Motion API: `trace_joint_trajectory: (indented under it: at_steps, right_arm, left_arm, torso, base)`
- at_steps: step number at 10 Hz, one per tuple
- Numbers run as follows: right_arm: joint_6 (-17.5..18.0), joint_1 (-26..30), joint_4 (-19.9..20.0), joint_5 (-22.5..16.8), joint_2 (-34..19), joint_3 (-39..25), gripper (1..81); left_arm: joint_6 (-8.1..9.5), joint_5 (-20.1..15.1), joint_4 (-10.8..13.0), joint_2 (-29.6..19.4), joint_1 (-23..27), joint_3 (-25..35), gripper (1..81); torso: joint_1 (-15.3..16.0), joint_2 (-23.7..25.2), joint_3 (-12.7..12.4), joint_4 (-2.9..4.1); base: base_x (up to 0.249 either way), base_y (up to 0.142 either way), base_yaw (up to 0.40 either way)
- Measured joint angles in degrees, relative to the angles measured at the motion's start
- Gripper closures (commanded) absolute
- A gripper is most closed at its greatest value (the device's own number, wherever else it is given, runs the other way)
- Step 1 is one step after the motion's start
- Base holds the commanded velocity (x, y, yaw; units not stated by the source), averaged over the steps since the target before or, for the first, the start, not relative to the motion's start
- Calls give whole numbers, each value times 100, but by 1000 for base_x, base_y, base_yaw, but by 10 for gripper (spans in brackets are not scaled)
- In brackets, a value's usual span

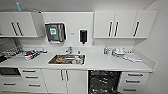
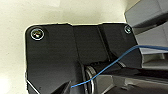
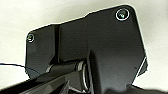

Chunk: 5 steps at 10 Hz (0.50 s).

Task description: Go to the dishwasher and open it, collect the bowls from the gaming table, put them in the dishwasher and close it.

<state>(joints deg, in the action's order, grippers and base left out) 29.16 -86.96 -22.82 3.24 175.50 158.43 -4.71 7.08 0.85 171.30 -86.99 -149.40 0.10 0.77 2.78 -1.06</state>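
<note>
The dishwasher [image 1: 104, 82] sits under the white counter [image 1: 100, 62], to the right of the sink cabinet. Its front is open, and its dark interior with wire racks faces me in the head view. The bowls and the gaming table are out of view. In the left wrist view my own dark plate [image 2: 62, 55] hangs over a pale surface, with a blue cable [image 2: 110, 67] running across it. The right wrist view has the same kind of dark plate [image 3: 100, 45] over a pale surface.
A steel sink [image 1: 51, 60] holding dishes is set in the counter left of the dishwasher. Dishes and clutter [image 1: 27, 53] lie at the far left, bottles and packets [image 1: 117, 52] at the right. White drawers [image 1: 133, 81] stand to the right of the dishwasher, and wall cabinets [image 1: 117, 25] hang above.
</note>
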Motion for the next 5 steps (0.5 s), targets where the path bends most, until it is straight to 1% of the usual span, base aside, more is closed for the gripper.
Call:
trace_joint_trajectory:
  at_steps: [5]
  right_arm:
    - [0,0,-35,-2,4,0,10]
  left_arm:
    - [2,0,-1,-2,-2,-2,10]
  torso:
    - [0,0,0,0]
  base:
    - [0,0,0]
